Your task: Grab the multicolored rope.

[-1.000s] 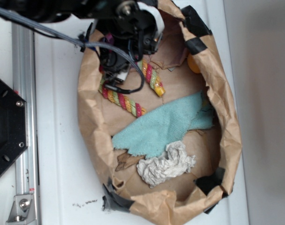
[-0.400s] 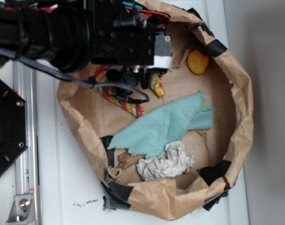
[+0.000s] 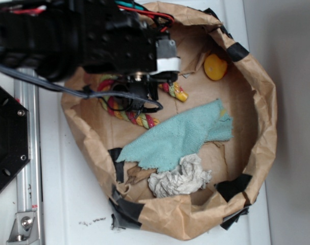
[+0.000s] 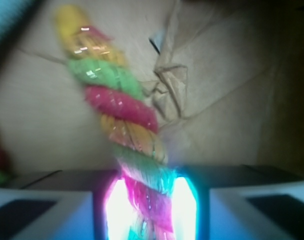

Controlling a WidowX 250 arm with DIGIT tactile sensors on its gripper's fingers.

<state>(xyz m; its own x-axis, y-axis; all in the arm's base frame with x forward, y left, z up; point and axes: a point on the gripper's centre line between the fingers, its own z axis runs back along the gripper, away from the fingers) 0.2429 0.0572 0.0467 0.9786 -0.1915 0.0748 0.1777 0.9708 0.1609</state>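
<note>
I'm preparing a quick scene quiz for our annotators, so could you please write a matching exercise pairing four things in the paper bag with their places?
Things:
1. multicolored rope
2. teal cloth
3. crumpled white paper
4. orange-yellow round object

Places:
A. by the bag's lower rim, touching the cloth
B. between the gripper's fingers
C. alone near the upper right wall
D. spread across the bag's middle

Pairs: 1-B, 2-D, 3-A, 4-C

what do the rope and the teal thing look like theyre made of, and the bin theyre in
The multicolored rope: twisted fibre strands with a glossy sheen, likely synthetic, though cotton is possible. The teal cloth: soft, fuzzy, matte fabric, terry or microfibre by its look. The bin: creased brown paper, matte, patched with black tape.
</note>
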